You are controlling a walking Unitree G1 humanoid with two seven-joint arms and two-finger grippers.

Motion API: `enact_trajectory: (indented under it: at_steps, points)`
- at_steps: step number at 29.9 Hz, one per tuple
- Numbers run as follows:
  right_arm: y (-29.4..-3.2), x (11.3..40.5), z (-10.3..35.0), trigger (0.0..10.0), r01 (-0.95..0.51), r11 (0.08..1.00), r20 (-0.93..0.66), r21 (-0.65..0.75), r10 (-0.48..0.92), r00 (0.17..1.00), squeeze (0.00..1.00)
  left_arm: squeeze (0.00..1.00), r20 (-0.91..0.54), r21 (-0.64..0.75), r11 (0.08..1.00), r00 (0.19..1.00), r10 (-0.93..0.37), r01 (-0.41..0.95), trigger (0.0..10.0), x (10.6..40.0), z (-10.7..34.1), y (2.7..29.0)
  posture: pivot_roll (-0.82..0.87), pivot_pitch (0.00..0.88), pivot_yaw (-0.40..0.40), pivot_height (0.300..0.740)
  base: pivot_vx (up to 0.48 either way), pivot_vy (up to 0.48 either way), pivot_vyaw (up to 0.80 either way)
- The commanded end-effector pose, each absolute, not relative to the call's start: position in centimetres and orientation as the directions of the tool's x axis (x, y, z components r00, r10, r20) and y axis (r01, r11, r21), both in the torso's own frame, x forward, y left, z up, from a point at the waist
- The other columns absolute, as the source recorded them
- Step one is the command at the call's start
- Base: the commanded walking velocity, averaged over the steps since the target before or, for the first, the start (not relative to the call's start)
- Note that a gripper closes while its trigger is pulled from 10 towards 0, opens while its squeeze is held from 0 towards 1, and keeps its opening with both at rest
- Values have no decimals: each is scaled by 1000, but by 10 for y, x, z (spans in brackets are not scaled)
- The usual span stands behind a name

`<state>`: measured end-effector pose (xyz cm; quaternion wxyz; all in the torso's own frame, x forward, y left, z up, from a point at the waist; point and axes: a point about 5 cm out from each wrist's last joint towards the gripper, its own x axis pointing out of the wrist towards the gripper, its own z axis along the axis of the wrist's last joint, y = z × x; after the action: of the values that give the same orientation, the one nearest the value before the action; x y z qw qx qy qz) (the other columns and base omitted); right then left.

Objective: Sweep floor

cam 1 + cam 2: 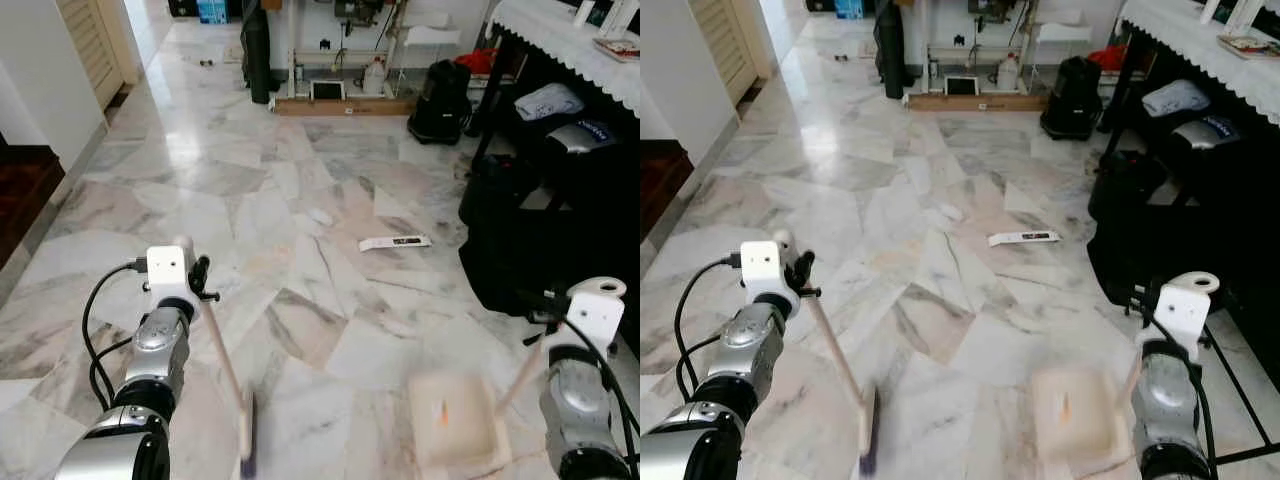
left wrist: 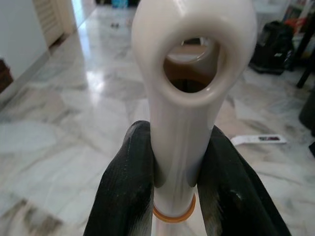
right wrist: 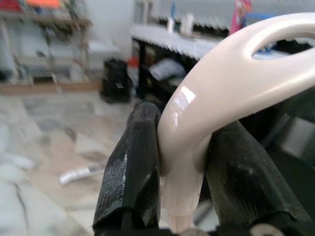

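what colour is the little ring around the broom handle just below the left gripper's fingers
Orange: a thin band round the cream broom handle, clearest in the left wrist view.

Bright, even daylight; glare on the marble floor (image 1: 200, 150) toward its far left corner. Dark shadow under the table (image 1: 560, 40) on the right. Brush (image 1: 245, 440) and dustpan (image 1: 455, 420) blurred near the bottom. Wrist views: handles sharp, backgrounds soft.
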<state>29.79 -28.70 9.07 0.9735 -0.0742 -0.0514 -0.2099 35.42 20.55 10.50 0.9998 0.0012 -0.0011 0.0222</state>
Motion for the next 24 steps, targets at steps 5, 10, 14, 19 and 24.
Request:
enact_trajectory:
  at_steps: [5,10,14,19,24]
  points:
    - [-260,304,81,10000,373,928,95,3,-372,924,0,0,86,31,999,995,-41,38,10000,359,118,178,37,26,-55,740,0,0,0]
    - [-254,302,76,10000,372,928,77,27,-373,925,0,0,123,30,996,989,-83,80,10000,357,119,161,33,21,-58,740,0,0,0]
    - [-247,303,75,10000,358,932,74,47,-361,930,0,0,183,7,993,977,-113,114,10000,360,132,143,35,8,-56,740,0,0,0]
    - [-241,305,75,10000,349,935,73,64,-353,933,0,0,204,13,989,968,-149,149,10000,361,136,133,35,6,-48,740,0,0,0]
    - [-236,304,74,10000,338,938,75,79,-343,936,0,0,232,-13,988,961,-147,154,10000,359,141,133,36,4,-35,740,0,0,0]
